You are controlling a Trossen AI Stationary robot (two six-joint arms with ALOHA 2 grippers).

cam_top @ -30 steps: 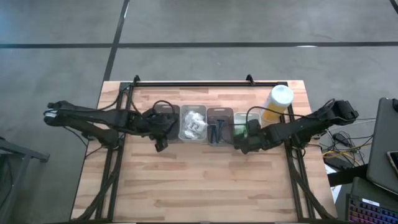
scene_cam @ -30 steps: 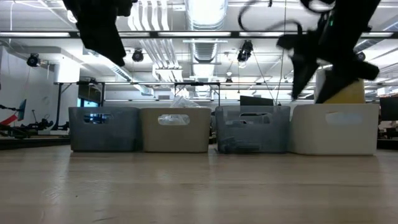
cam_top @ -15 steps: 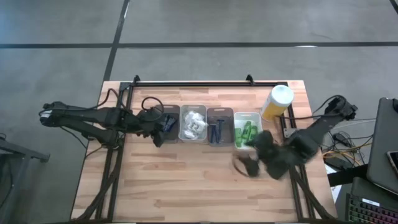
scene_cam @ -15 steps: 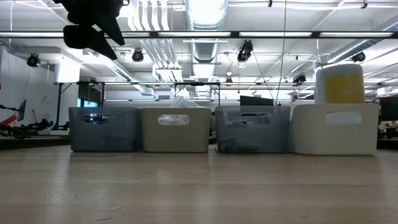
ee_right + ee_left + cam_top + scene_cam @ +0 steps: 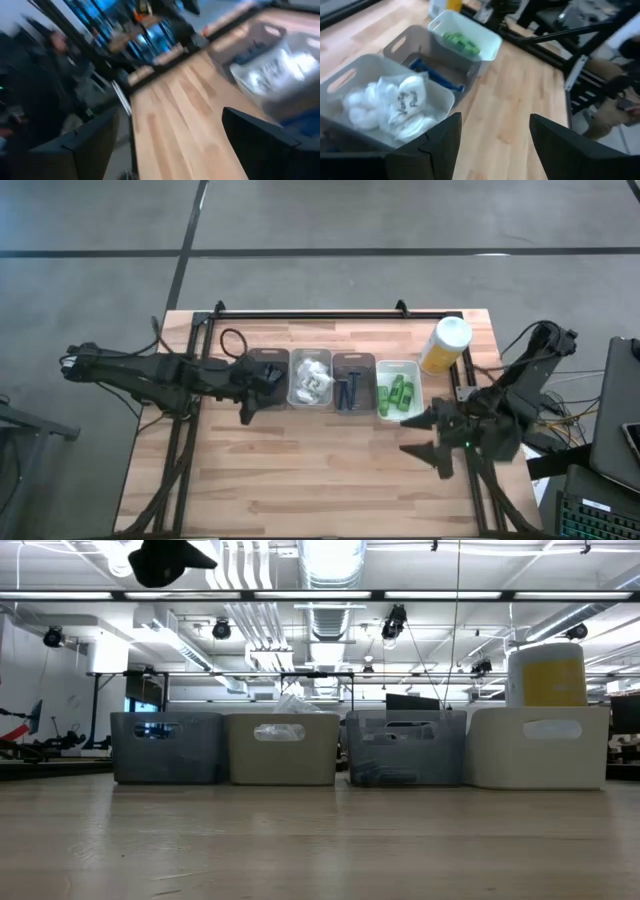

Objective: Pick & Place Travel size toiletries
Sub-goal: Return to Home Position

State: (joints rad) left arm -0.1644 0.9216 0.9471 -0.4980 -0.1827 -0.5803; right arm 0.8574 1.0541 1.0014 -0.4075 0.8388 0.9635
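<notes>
Four small trays stand in a row across the table's middle. One holds white wrinkly packets (image 5: pixel 311 377) (image 5: pixel 395 107), one dark blue razors (image 5: pixel 350 388) (image 5: pixel 437 77), and one green tubes (image 5: pixel 397 391) (image 5: pixel 461 42). The dark tray (image 5: pixel 270 361) sits at the left end. My left gripper (image 5: pixel 246 408) (image 5: pixel 492 145) hovers open above the near side of the dark tray, high in the low view (image 5: pixel 168 558). My right gripper (image 5: pixel 412 435) (image 5: pixel 170 150) is open over bare table, near and right of the green-tube tray.
A tall yellow bottle with a white cap (image 5: pixel 446 345) (image 5: pixel 546 675) stands behind the right end of the row. A black rail (image 5: pixel 330 313) runs along the table's far edge. Bare wood (image 5: pixel 310 470) lies on the near side of the trays.
My right gripper has left the green-tube tray, swinging toward the near right of the table, turning as it went and leaving the low view. My left gripper has risen above the dark tray and drawn slightly left.
</notes>
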